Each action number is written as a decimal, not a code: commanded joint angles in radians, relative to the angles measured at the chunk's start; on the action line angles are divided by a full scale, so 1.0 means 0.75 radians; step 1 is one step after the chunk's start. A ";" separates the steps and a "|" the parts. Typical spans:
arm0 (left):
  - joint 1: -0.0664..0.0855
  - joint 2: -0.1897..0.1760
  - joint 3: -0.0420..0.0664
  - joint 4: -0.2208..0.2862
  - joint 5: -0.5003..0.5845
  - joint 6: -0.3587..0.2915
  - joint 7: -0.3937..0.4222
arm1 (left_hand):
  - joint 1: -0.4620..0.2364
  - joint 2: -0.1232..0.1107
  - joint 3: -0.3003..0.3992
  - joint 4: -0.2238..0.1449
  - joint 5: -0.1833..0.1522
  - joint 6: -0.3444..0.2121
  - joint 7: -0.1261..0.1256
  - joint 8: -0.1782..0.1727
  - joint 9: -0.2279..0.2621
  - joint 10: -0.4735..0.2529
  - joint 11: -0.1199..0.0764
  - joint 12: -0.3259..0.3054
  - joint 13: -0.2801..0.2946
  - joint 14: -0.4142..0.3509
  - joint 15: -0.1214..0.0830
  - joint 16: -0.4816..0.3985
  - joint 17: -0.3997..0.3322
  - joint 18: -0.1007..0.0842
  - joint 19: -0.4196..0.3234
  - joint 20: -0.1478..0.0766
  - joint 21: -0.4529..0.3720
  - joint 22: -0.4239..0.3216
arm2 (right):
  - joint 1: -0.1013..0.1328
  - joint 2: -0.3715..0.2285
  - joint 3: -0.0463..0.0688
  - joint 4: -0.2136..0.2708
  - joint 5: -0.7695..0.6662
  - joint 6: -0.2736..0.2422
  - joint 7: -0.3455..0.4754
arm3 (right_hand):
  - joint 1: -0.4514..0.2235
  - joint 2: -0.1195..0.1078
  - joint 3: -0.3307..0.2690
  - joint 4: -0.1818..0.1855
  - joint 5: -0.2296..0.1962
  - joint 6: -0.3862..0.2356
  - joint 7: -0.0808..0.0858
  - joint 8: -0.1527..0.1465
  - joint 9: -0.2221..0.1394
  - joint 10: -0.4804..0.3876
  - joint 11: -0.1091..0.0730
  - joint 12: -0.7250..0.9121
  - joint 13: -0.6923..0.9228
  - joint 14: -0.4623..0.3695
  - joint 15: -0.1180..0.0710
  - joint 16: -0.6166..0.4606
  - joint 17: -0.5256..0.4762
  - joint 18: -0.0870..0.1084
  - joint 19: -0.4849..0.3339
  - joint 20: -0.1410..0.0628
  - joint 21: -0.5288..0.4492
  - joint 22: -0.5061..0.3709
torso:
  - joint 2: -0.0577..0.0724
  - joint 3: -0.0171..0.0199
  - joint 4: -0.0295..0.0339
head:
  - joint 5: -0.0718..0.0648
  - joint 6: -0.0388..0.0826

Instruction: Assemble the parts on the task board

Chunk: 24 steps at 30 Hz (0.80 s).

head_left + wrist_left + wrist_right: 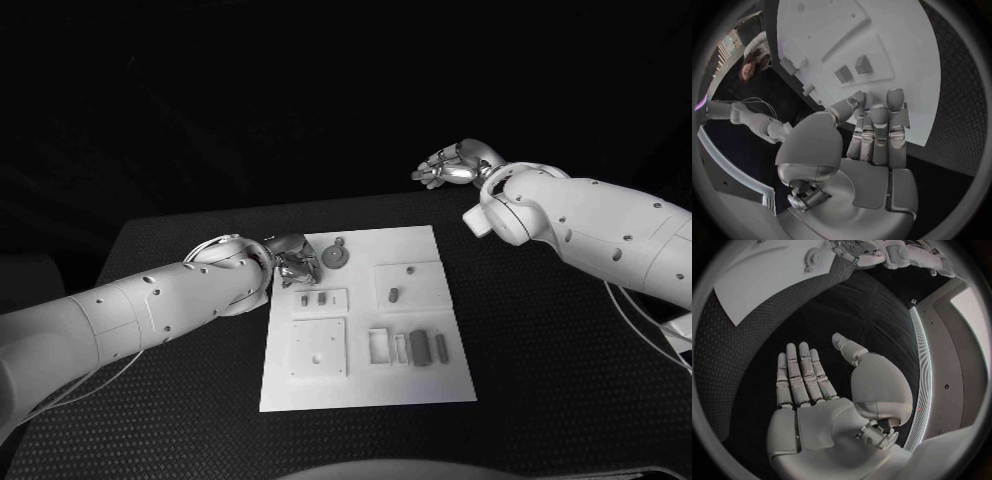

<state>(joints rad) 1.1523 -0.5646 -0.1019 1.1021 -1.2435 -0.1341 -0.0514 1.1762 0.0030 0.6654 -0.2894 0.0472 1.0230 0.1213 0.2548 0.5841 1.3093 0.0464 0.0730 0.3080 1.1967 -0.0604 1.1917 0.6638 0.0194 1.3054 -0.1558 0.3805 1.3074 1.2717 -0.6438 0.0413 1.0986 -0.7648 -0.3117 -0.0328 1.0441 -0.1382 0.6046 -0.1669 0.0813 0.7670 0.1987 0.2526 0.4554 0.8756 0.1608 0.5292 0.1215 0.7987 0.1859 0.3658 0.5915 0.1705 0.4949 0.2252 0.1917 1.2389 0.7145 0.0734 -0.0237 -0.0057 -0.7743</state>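
Board: flat white rectangular task board [368, 345] mid-table on the textured black table [548, 370].
Parts: small grey blocks [418, 347] in its recesses.
Left hand [293, 260]: at board's far-left edge; grasp unclear.
Right hand [817, 390]: flat, fingers straight, empty, beyond the table's far edge.

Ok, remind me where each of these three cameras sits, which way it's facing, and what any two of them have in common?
Head view: on the robot's head, looking down at the black table and the task board; both white arms come in, left hand at the board's edge, right hand raised past the table's far edge.
Left wrist view: behind the left hand, facing the board.
Right wrist view: behind the open right hand, facing the dark space past the table's edge.
Shared: all three show the board; the right wrist view also shows the left hand.
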 commanded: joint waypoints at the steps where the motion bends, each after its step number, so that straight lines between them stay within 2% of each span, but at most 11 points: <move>1: -0.007 0.003 -0.005 -0.001 0.017 0.015 0.002 | 0.000 0.008 0.005 0.002 0.010 0.003 0.001 0.014 0.019 0.001 0.001 -0.003 0.003 -0.002 -0.006 0.005 0.001 0.093 0.000 -0.009 0.005 0.030 | 0.000 0.001 0.000 0.001 -0.002 0.019 0.015 | -0.007 -0.002 -0.007 0.001 -0.003 -0.009 0.030 0.004 -0.001 -0.006 0.005 0.005 -0.001 -0.010 0.000 -0.007 0.001 -0.020 0.003 -0.006 -0.007 0.002 | 0.000 -0.0004 0.0004 | 0.000 0.001; 3: -0.007 0.002 -0.005 -0.001 0.040 0.000 0.006 | -0.015 0.005 -0.002 0.008 0.010 -0.018 0.010 0.004 0.016 -0.001 0.003 -0.004 0.006 -0.006 -0.004 0.005 0.002 0.091 -0.002 -0.007 0.004 0.030 | 0.000 0.000 0.000 0.001 -0.002 0.019 0.015 | -0.007 -0.002 -0.007 0.001 -0.003 -0.009 0.030 0.004 -0.001 -0.006 0.006 0.005 -0.001 -0.010 0.000 -0.007 0.001 -0.020 0.003 -0.006 -0.008 0.003 | 0.000 -0.0006 0.0012 | -0.002 0.000; 5: -0.007 0.001 -0.005 -0.002 0.046 -0.008 0.012 | -0.020 -0.003 -0.005 0.007 0.009 -0.071 0.032 -0.025 0.003 -0.005 0.004 -0.005 0.010 -0.011 -0.004 0.006 0.003 0.092 -0.004 -0.008 0.003 0.030 | 0.000 -0.001 0.000 0.001 -0.001 0.019 0.014 | -0.007 -0.002 -0.007 0.001 -0.003 -0.009 0.030 0.004 -0.002 -0.006 0.006 0.005 -0.001 -0.010 0.000 -0.007 0.001 -0.020 0.003 -0.006 -0.008 0.003 | 0.000 -0.0011 0.0017 | -0.001 0.001; 9: -0.007 -0.001 -0.005 -0.002 0.068 -0.015 0.022 | -0.023 -0.023 -0.010 0.007 0.009 -0.109 0.045 -0.046 -0.008 -0.013 0.008 -0.006 0.014 -0.015 0.001 0.007 0.003 0.093 -0.005 -0.005 0.003 0.030 | 0.000 -0.001 0.000 0.001 -0.001 0.019 0.014 | -0.007 -0.002 -0.007 0.001 -0.003 -0.009 0.030 0.004 -0.002 -0.006 0.006 0.006 -0.002 -0.011 0.001 -0.007 0.001 -0.020 0.002 -0.005 -0.008 0.003 | 0.000 -0.0008 0.0009 | -0.001 0.001; 17: -0.007 -0.002 -0.005 -0.003 0.093 -0.034 0.028 | -0.039 -0.056 -0.029 0.016 0.004 -0.199 0.049 -0.091 -0.038 -0.020 0.012 -0.004 0.023 -0.020 0.005 0.010 0.004 0.097 -0.006 0.000 0.004 0.030 | 0.000 -0.002 0.000 0.001 0.000 0.020 0.014 | -0.007 -0.003 -0.007 0.001 -0.003 -0.009 0.030 0.005 -0.002 -0.006 0.006 0.006 -0.002 -0.011 0.001 -0.008 0.001 -0.021 0.002 -0.005 -0.009 0.004 | 0.000 -0.0011 0.0011 | 0.001 -0.001; 24: -0.007 -0.009 -0.005 -0.001 0.093 -0.029 0.028 | -0.036 -0.058 -0.030 0.014 0.005 -0.206 0.047 -0.093 -0.040 -0.020 0.011 -0.004 0.025 -0.020 0.003 0.011 0.005 0.098 -0.006 -0.001 0.004 0.030 | 0.000 -0.003 0.000 0.001 0.000 0.020 0.014 | -0.007 -0.002 -0.007 0.001 -0.003 -0.009 0.030 0.005 -0.002 -0.006 0.006 0.006 -0.002 -0.011 0.001 -0.008 0.001 -0.021 0.002 -0.005 -0.010 0.005 | 0.000 -0.0007 0.0008 | 0.000 -0.001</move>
<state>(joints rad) 1.1475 -0.5711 -0.1054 1.1003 -1.1856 -0.1446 -0.0377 1.1458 -0.0329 0.6474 -0.2775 0.0549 0.8732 0.1567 0.1887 0.5551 1.2987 0.0536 0.0726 0.3257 1.1812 -0.0615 1.1964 0.6662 0.0234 1.3024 -0.1555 0.3804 1.3073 1.2717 -0.6457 0.0413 1.0984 -0.7642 -0.3099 -0.0328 1.0441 -0.1382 0.6046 -0.1669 0.0813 0.7670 0.1987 0.2526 0.4555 0.8756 0.1608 0.5291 0.1207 0.7988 0.1859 0.3658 0.5913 0.1705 0.4949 0.2252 0.1877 1.2408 0.7145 0.0728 -0.0229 -0.0049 -0.7743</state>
